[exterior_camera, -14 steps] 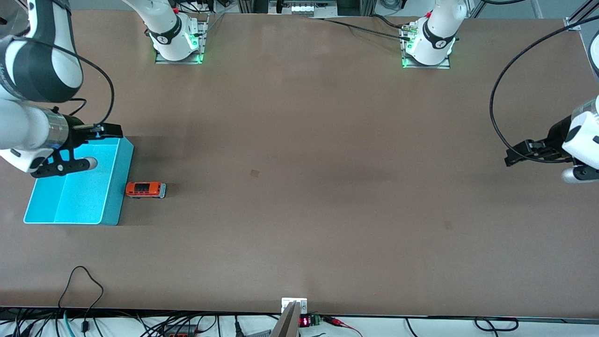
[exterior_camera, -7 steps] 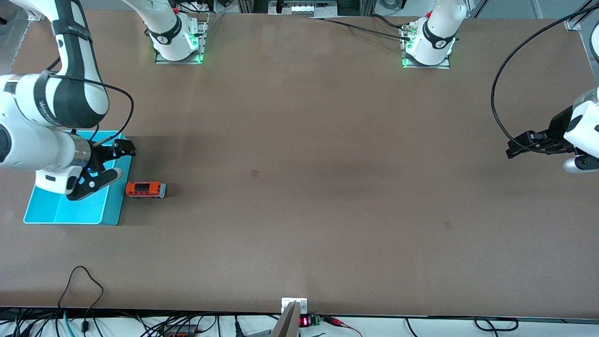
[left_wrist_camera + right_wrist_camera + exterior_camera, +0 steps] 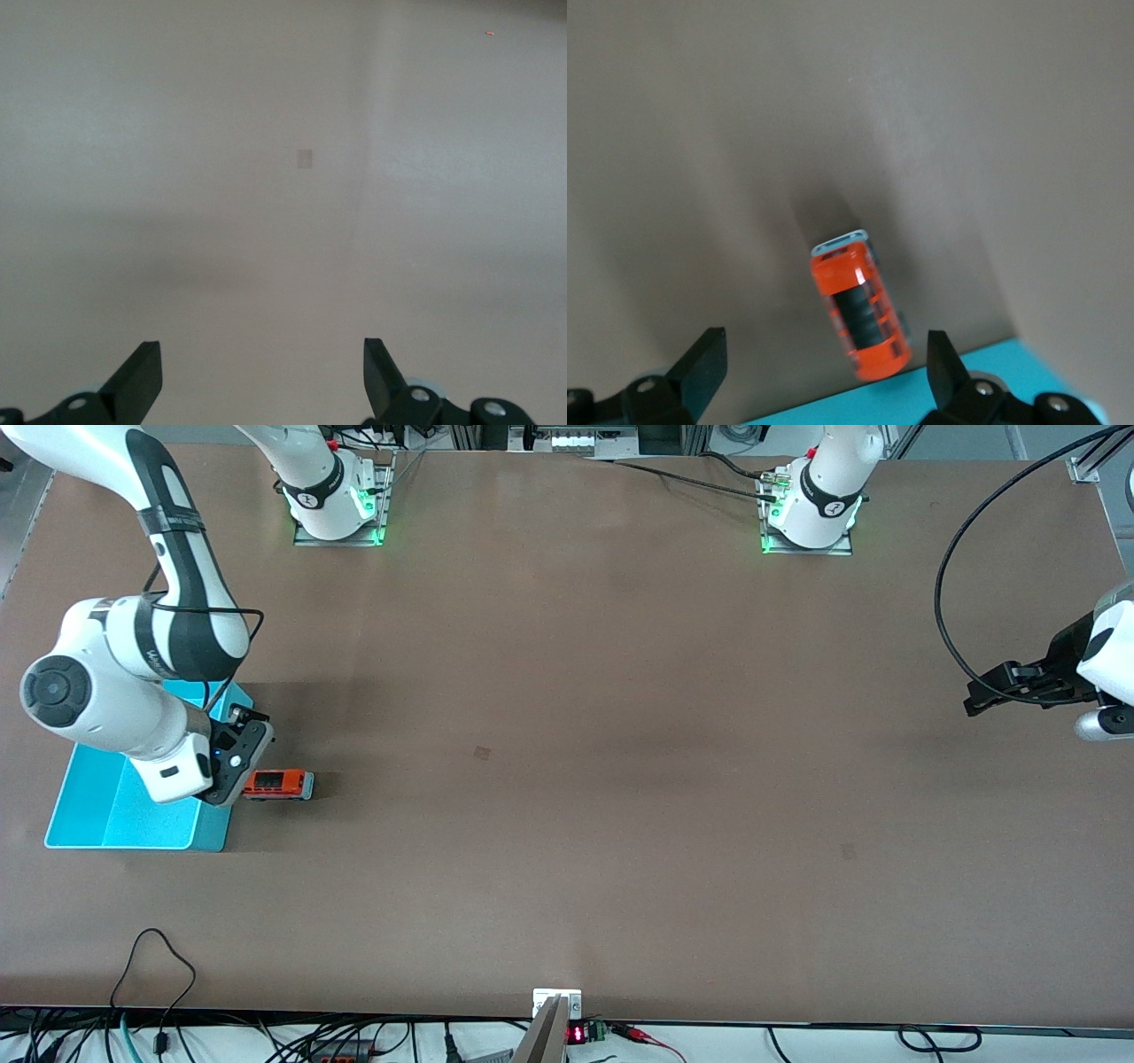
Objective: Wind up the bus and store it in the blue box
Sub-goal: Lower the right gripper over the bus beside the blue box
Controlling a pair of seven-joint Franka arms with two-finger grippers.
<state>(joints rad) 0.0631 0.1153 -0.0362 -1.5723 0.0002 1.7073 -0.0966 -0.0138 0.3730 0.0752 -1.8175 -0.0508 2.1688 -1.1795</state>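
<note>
I see the bus (image 3: 277,784) on the table (image 3: 620,779) just beside the blue box (image 3: 115,815), toward the right arm's end; my right gripper (image 3: 819,367) hangs over it.

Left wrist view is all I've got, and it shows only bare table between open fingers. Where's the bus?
Observer: The bus sits on the table beside the blue box, at the right arm's end.
Operator: Is the right gripper on it?
Observer: No. The right gripper is open over the bus's end nearest the box, not touching it.
Operator: And where is my own arm?
Observer: The left gripper hangs open over bare table at the left arm's end, waiting.
</note>
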